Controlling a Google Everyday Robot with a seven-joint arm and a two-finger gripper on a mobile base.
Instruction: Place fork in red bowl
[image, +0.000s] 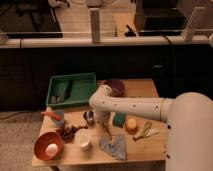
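cloth, grey-blue and crumpled, lies nearest the front edge of the desk, with a white cup just to its left and the red bowl at the front left corner, something pale and round sitting inside it. a dark cluster of grapes sits between bowl and cup, so the bowl's open mouth looks reachable from above rather than from the side. to the right of the cloth lie a yellow-green banana and a yellow-orange round object. just behind the cloth, a thin angled thing that i judge to be the fork rests on the desk, tilted toward the cloth's upper edge. the hand hangs a little farther back and to the left of that utensil, low over the desk, at its back end; whether the hand is released or clenched i cannot tell. the arm sweeps in from the right, which explains why the hand meets the fork from behind. a red-handled tool lies left of the hand, and farther back sit a green tray and a dark purple bowl. the fork is still well apart from the red bowl.
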